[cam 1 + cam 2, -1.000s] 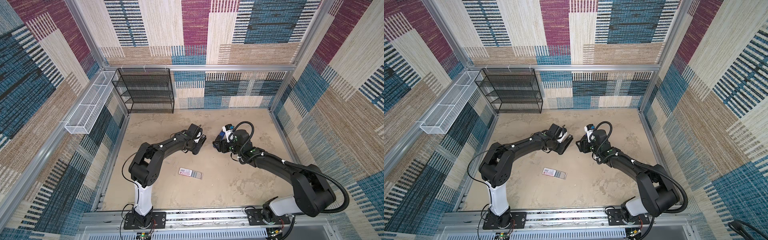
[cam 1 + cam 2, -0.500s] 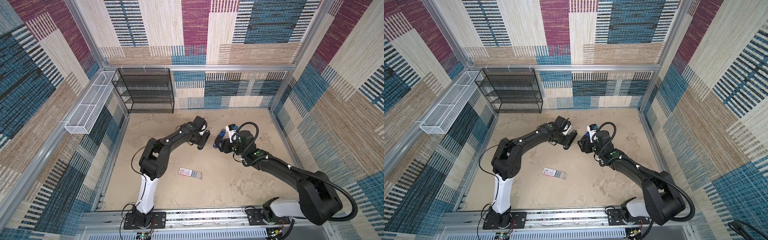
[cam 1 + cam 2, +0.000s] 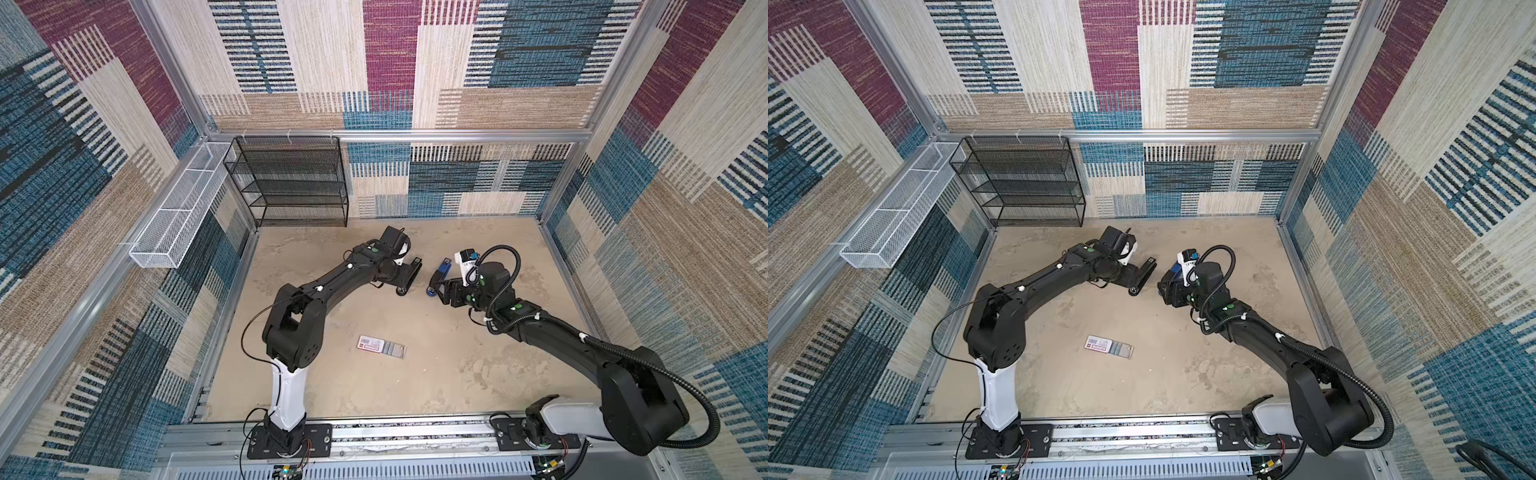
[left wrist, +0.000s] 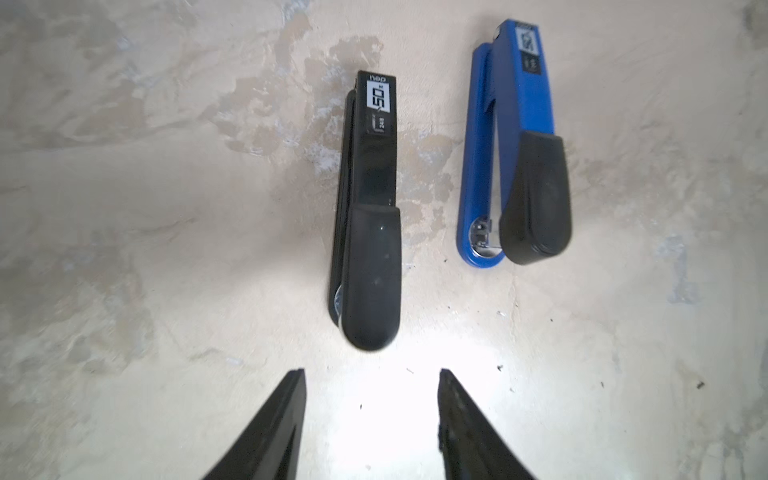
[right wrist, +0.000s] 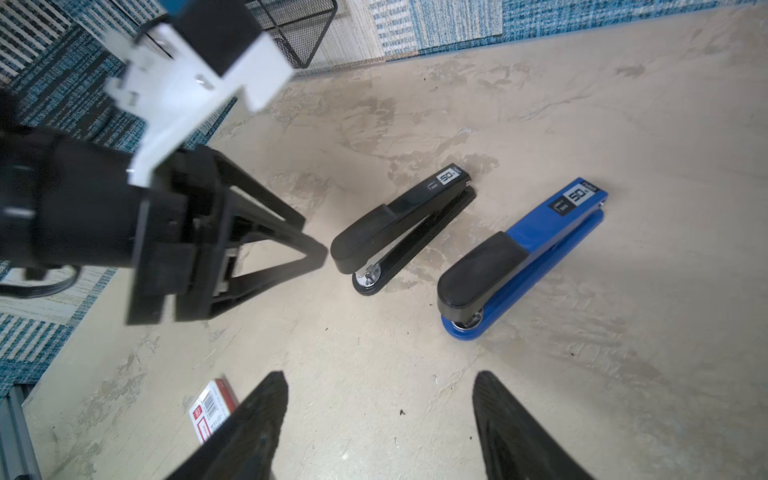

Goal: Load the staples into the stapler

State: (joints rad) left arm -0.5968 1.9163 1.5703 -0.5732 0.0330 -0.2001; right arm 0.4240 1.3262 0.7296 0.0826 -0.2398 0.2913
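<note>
Two staplers lie side by side on the beige floor, a black stapler (image 4: 368, 216) and a blue stapler (image 4: 513, 145), both closed. My left gripper (image 4: 371, 372) is open, with nothing between its fingers, above and just left of the black stapler's rounded front end and not touching it. Over bare floor a short way from the blue stapler (image 5: 523, 253) my right gripper (image 5: 380, 376) is open and empty. The staples (image 3: 381, 345), a red-and-white barcoded box with a clear tray of grey strips, lie nearer the front, apart from both grippers. One right finger partly hides the box (image 5: 210, 409).
A black wire shelf (image 3: 291, 183) stands at the back left. A white wire basket (image 3: 183, 208) hangs on the left wall. Patterned walls close in three sides, and an aluminium rail (image 3: 374, 432) carrying both arm bases runs along the front.
My left gripper's jaws have widened and now stand clear of the black stapler, and the left arm has risen. My right gripper has shifted slightly right and opened a little more.
</note>
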